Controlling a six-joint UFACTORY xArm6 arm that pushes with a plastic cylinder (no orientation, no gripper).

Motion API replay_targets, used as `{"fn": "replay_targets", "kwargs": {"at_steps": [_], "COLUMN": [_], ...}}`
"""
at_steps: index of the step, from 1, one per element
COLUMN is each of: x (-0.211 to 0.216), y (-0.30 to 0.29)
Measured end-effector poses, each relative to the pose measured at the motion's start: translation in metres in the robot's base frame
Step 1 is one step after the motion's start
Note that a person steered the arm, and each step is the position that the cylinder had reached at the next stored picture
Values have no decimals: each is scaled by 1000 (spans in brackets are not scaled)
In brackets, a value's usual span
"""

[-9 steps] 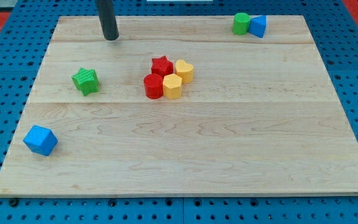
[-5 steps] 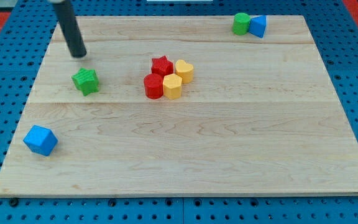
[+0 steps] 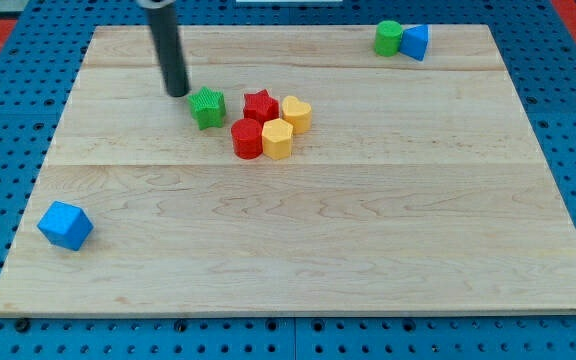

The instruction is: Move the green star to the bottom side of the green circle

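Observation:
The green star (image 3: 207, 107) lies on the wooden board left of the middle cluster, a small gap from the red star (image 3: 260, 105). The green circle (image 3: 388, 38) stands at the view's top right, touching a blue block (image 3: 415, 42) on its right. My tip (image 3: 177, 91) is just up and to the left of the green star, close to it.
A cluster sits mid-board: the red star, a red cylinder (image 3: 246, 139), a yellow heart (image 3: 296, 113) and a yellow hexagon-like block (image 3: 277, 140). A blue cube (image 3: 65, 225) lies at the view's bottom left, near the board's left edge (image 3: 40, 170).
The green star has slid right and slightly up, from the left part of the board to beside the red star. My tip moved left, then right along with it.

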State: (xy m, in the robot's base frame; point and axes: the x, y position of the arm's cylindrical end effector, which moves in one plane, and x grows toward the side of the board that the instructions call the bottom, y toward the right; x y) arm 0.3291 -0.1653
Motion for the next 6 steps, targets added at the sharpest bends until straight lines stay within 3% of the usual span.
{"fn": "replay_targets", "kwargs": {"at_steps": [1, 5, 6], "x": [36, 42, 14], "y": [13, 57, 85]}}
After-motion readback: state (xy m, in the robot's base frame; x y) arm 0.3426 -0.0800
